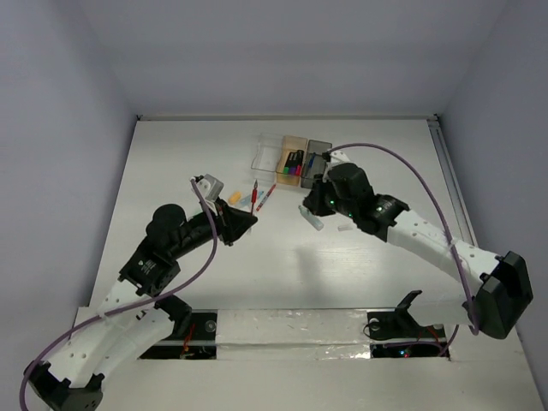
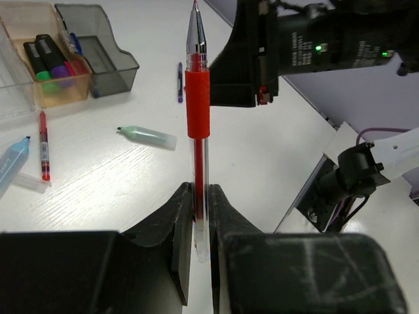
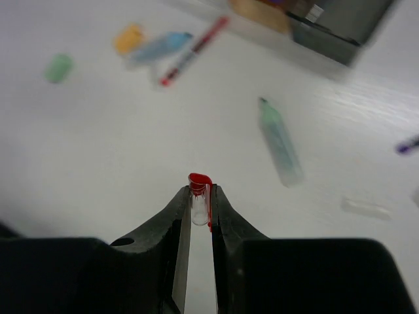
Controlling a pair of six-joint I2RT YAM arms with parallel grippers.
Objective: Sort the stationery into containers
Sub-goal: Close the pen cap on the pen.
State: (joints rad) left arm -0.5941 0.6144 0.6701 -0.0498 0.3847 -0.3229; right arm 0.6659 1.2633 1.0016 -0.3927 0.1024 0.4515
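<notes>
My left gripper (image 2: 200, 196) is shut on a red pen (image 2: 197, 104) with a clear barrel; its bare tip points up. My right gripper (image 3: 199, 203) is shut on a clear pen cap with a red clip (image 3: 200, 193), above the table. In the top view the left gripper (image 1: 244, 224) and right gripper (image 1: 310, 214) face each other mid-table, a short way apart. The containers stand in a row at the back: clear (image 1: 268, 154), tan-orange (image 1: 294, 158) holding markers, and dark grey (image 1: 318, 152).
Loose on the table lie a pale green marker (image 2: 149, 135), another red pen (image 2: 44, 145), a light-blue piece (image 2: 12, 162), a purple pen (image 2: 180, 82), an orange piece (image 1: 233, 198) and a clear piece (image 1: 344, 227).
</notes>
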